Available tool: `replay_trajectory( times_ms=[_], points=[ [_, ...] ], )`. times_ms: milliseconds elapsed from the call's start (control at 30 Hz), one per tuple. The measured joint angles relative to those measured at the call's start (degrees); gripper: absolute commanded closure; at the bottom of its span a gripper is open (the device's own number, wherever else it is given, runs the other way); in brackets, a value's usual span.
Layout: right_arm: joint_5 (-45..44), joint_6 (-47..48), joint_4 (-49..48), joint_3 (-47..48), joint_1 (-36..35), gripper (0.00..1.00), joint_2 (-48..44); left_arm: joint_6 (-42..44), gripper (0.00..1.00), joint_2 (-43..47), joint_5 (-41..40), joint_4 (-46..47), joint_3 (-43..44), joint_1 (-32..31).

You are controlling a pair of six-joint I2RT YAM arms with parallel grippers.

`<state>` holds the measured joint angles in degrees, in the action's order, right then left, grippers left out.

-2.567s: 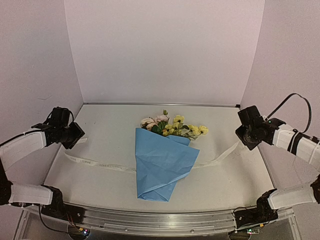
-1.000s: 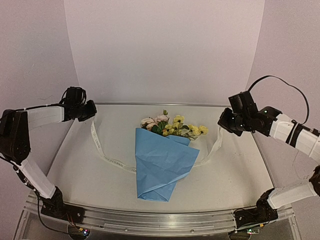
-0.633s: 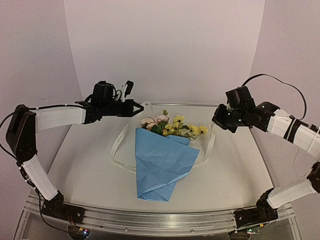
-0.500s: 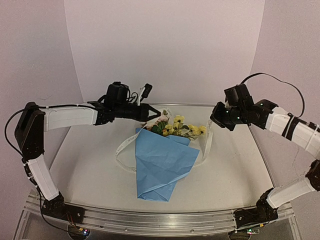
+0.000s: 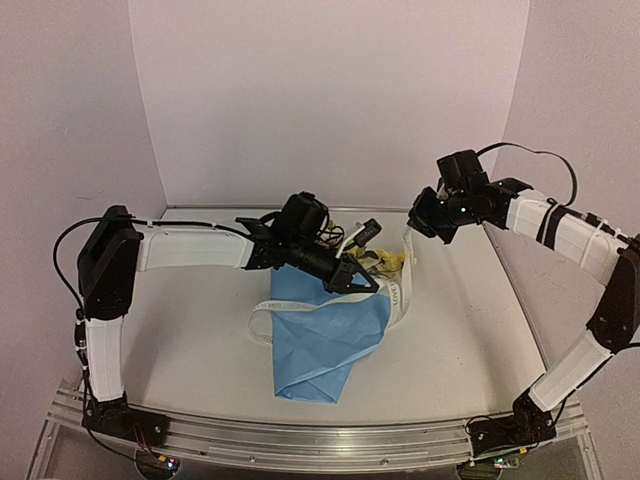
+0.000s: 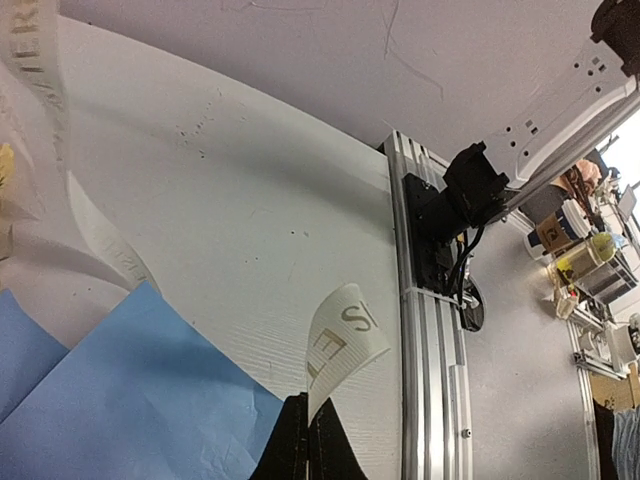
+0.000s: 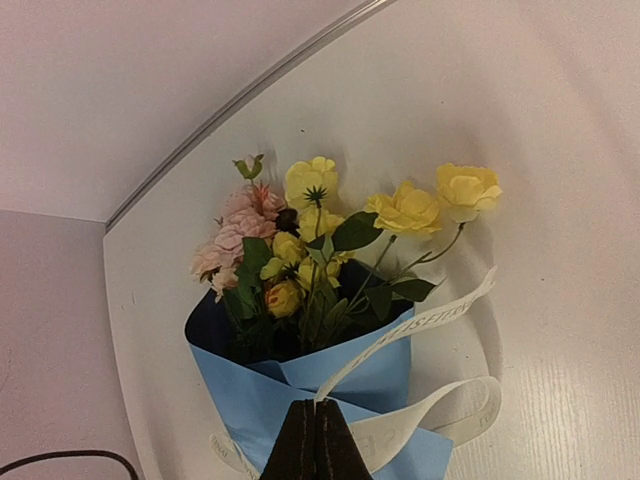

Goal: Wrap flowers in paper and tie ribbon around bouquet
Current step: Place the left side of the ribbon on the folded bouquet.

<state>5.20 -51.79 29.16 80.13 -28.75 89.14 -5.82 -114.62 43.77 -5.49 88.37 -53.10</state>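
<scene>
On the white tabletop (image 5: pixel 170 320), centre, lies a bright blue paper-cone bouquet (image 5: pixel 325 340) of pink and yellow blossoms. The left gripper (image 5: pixel 358 286) above it and the right gripper (image 7: pixel 315 412) at two o'clock each pinch the long cream-white printed ribbon (image 6: pixel 345 335).

The left hand (image 5: pixel 352 285), earlier out by the left edge of the table (image 5: pixel 190 335), now reaches across over the upper part of the bouquet (image 5: pixel 325 345), hiding most of its flowers (image 5: pixel 388 260) in the top view. The right hand (image 5: pixel 418 224) sits further inward and nearer the back wall (image 5: pixel 330 100) than before. The ribbon (image 5: pixel 300 311), once lying flat to both sides, now loops out left of the bouquet, crosses its front to the left hand, and on the right rises to the right hand.
</scene>
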Motion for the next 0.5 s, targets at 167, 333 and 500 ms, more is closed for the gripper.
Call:
replay_trajectory(
  times_ms=[167, 333, 500],
  points=[
    [3.2, -0.6, 0.1, 1.9, -0.1, 1.00, 0.9, 3.1, 1.00, -4.5, -0.5, -4.5, 5.3, -2.4],
    [5.5, -0.6, 0.0, 3.8, -0.4, 1.00, 1.1, 6.1, 0.95, -8.7, -1.9, -7.9, 11.2, -4.3],
    [7.3, -0.9, 0.0, 4.7, -1.4, 1.00, 2.1, 5.1, 0.66, -10.4, -5.4, -6.5, 11.0, -5.2]
  ],
)
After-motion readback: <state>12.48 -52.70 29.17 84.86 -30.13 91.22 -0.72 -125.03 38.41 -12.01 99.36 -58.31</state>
